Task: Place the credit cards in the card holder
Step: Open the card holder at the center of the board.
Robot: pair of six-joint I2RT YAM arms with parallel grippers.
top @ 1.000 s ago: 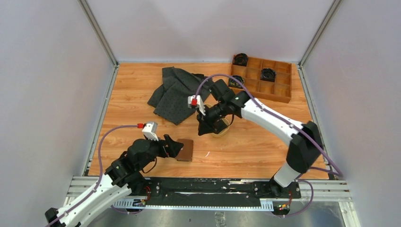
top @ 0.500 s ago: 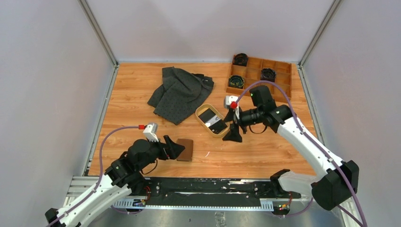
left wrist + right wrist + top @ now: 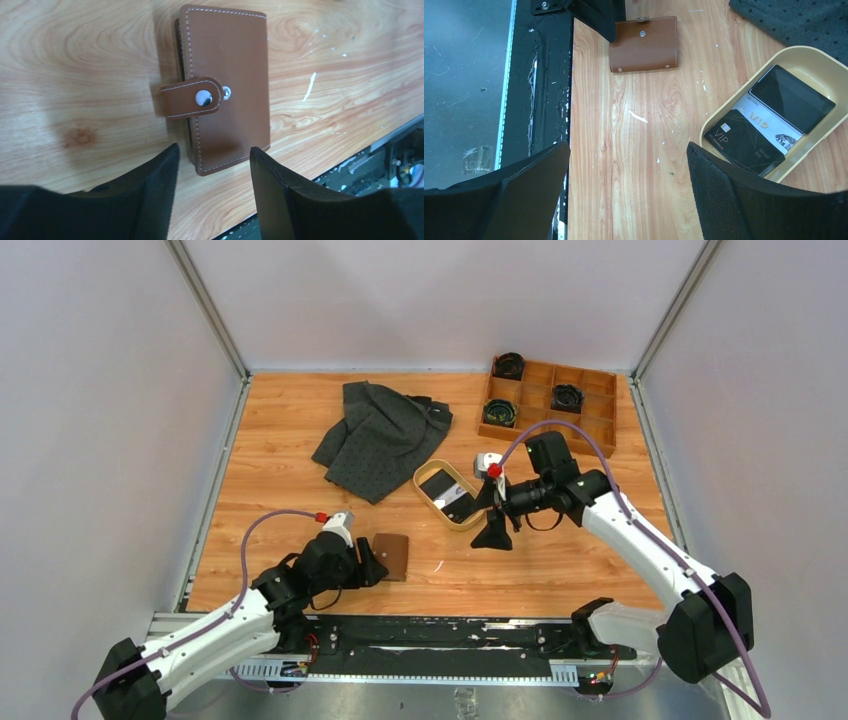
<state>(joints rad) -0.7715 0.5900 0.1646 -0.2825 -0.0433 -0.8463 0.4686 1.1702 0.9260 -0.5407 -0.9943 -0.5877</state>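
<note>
The card holder [image 3: 392, 555] is a brown leather wallet lying shut, its snap strap [image 3: 192, 97] unfastened, near the table's front edge. My left gripper [image 3: 372, 562] is open just left of it. In the left wrist view, the fingertips straddle the near end of the card holder [image 3: 225, 85] without touching it, my left gripper [image 3: 212, 150] holding nothing. The credit cards [image 3: 447, 495] lie in an oval tan tray [image 3: 425, 478]: a black VIP card [image 3: 744, 142], a white one [image 3: 766, 120] and a black one [image 3: 791, 97]. My right gripper [image 3: 493, 530] hangs open and empty beside the tray's right end.
A grey dotted cloth [image 3: 385, 435] lies crumpled at the back left of the tray. A wooden compartment box [image 3: 585, 425] with black coiled items stands at the back right. A black rail [image 3: 440, 635] runs along the front edge.
My right gripper has left the tray, swung to its right side and opened. My left arm has moved down onto the card holder's end and its jaws have narrowed.
</note>
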